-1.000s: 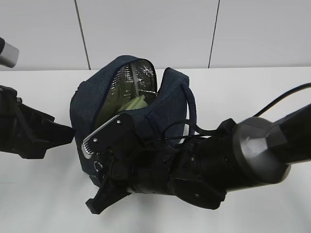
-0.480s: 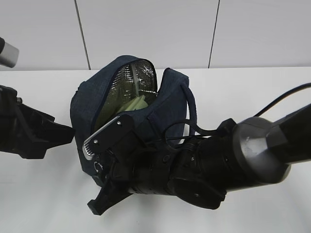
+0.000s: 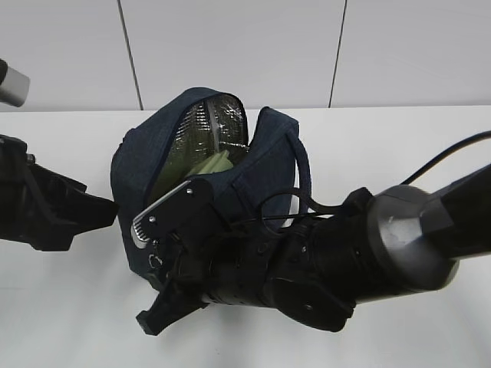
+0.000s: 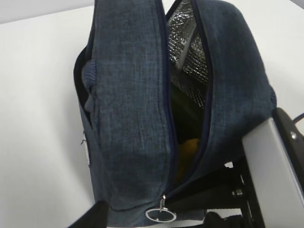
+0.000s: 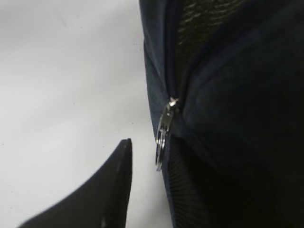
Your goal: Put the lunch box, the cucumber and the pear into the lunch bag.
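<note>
In the exterior view the lunch bag (image 3: 207, 176) stands on the white tabletop (image 3: 399, 146), its zipper gap running from the near bottom up and away over the top, gaping to show foil lining and the pale green lunch box (image 3: 211, 165) inside. The right arm crosses low in front and hides the bag's lower front; its right pincer (image 3: 165, 307) is at the bag's near left corner, and how far it is open cannot be told here. The left pincer (image 3: 84, 211) sits just left of the bag, touching nothing that shows. In the left wrist view the gap runs top to bottom, ending at the ring pull (image 4: 160, 214); a dark green cucumber (image 4: 190, 111) and a yellow pear (image 4: 187, 152) are dimly seen inside. The left pincer's fingers are cut off, state unclear. In the right wrist view one dark finger (image 5: 102, 190) lies beside the ring pull, apart from it; the other finger cannot be made out.
</note>
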